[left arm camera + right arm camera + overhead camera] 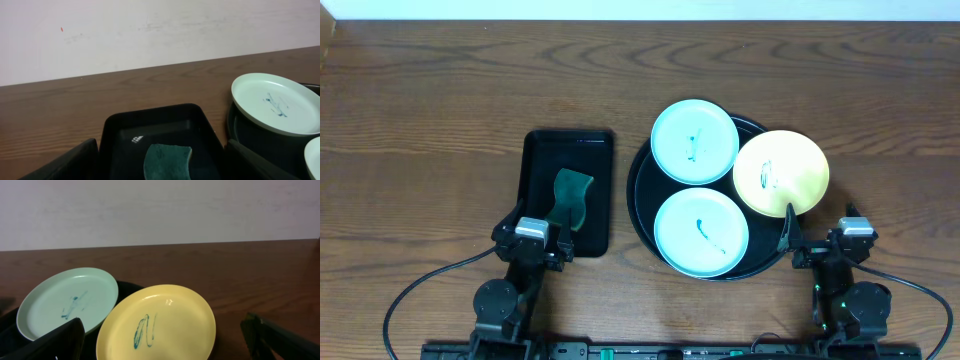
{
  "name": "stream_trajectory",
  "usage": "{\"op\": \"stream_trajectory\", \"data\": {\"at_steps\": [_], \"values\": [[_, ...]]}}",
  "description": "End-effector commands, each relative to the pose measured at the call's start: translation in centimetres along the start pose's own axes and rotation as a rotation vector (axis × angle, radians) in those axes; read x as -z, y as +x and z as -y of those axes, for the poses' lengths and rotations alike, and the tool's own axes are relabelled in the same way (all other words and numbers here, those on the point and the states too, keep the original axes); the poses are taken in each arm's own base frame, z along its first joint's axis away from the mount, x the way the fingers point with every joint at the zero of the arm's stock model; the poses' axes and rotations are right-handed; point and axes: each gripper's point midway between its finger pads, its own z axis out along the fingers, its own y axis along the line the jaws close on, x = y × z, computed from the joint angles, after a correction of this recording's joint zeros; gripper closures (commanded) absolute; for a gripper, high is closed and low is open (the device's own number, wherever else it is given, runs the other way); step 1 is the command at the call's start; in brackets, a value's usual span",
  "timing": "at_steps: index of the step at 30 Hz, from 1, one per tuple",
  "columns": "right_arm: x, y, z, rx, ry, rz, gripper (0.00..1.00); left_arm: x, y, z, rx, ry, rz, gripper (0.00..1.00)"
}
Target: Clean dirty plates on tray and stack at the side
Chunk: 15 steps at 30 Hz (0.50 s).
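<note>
The round black tray (638, 196) holds three plates. A mint plate (694, 141) sits at the back over the rim, a second mint plate (701, 232) at the front, and a yellow plate (781, 173) overhangs the right rim. Each has a dark blue smear. My left gripper (538, 228) is open and empty at the near end of a rectangular tray, just in front of a green sponge (167, 161). My right gripper (820, 232) is open and empty just in front of the yellow plate (157, 325). The back mint plate also shows in the right wrist view (67, 302) and the left wrist view (277, 102).
The small rectangular black tray (542, 165) lies left of the round tray with the sponge (571, 198) in it. Brown wooden table (430, 120) extends to the left, back and far right. A pale wall stands behind the table.
</note>
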Motion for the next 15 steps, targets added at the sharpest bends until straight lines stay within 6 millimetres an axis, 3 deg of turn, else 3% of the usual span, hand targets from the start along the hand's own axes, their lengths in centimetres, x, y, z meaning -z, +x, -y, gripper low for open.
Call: {"op": "stream_trajectory", "data": {"at_steps": [1,15], "values": [[-0.03,0.17,0.53,0.009,0.021,-0.006,0.01,-0.02,0.98,0.22,0.012,0.014,-0.031,0.2],[-0.03,-0.04,0.53,0.003,0.021,0.003,0.01,-0.01,1.15,0.19,0.058,0.01,-0.038,0.2]]}}
